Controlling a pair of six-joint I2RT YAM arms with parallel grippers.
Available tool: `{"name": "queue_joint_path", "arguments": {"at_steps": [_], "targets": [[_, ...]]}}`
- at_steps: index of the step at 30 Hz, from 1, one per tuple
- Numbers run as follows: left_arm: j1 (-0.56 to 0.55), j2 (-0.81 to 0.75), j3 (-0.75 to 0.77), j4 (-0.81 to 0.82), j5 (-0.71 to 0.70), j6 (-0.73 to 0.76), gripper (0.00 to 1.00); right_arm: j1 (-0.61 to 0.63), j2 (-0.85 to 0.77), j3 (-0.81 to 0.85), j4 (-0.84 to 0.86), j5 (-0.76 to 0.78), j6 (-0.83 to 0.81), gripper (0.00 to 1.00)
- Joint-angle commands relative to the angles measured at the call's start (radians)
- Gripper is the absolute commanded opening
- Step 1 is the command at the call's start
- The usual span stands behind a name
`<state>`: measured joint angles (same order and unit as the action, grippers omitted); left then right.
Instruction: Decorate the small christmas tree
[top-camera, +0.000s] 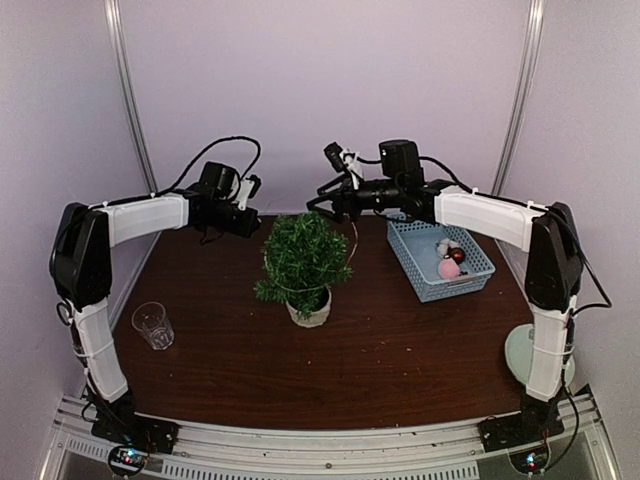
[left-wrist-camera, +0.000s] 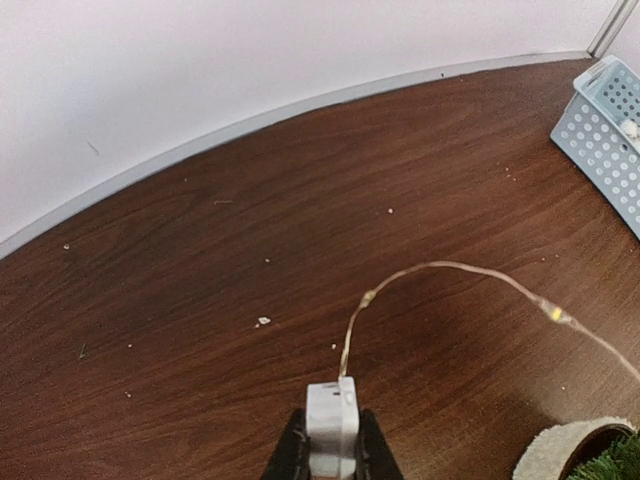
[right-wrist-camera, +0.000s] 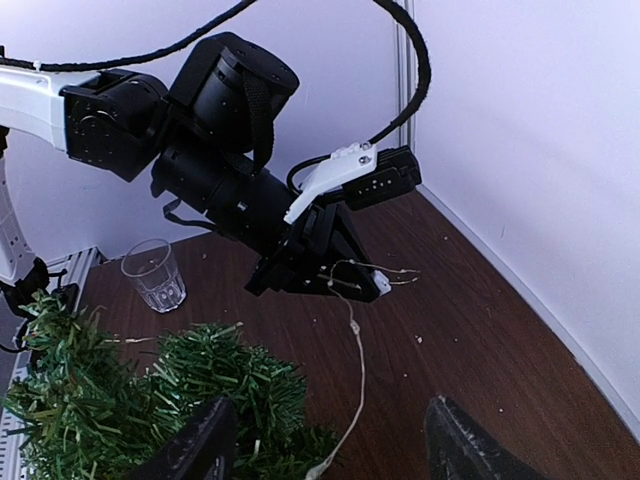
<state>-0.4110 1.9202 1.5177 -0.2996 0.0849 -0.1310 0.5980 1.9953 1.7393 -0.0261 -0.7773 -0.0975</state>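
Observation:
The small christmas tree (top-camera: 303, 260) stands in its white pot (top-camera: 310, 310) mid-table; its green sprigs (right-wrist-camera: 150, 395) fill the lower left of the right wrist view. My left gripper (left-wrist-camera: 332, 428) is shut on a small white box (left-wrist-camera: 332, 402), from which a thin light wire (left-wrist-camera: 450, 268) arcs right toward the pot (left-wrist-camera: 570, 452). My right gripper (right-wrist-camera: 330, 450) is open just above the tree's far side. The wire (right-wrist-camera: 358, 370) hangs loose between its fingers, touching neither, and runs up to the left gripper (right-wrist-camera: 375, 285).
A light-blue basket (top-camera: 470, 275) holding a few baubles sits at the right. A clear glass (top-camera: 152, 325) stands at the front left. The back wall lies close behind both grippers. A pale round object (top-camera: 520, 355) sits by the right arm's base.

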Motion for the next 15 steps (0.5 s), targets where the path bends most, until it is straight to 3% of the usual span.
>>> {"name": "queue_joint_path", "arguments": {"at_steps": [1, 15], "targets": [[0.009, 0.011, 0.055, -0.01, -0.011, 0.021, 0.0, -0.008, -0.059, -0.016, 0.02, 0.03, 0.012, 0.69], [0.009, 0.031, 0.09, -0.03, 0.01, 0.024, 0.0, -0.01, -0.079, -0.016, 0.069, 0.033, 0.04, 0.73]]}}
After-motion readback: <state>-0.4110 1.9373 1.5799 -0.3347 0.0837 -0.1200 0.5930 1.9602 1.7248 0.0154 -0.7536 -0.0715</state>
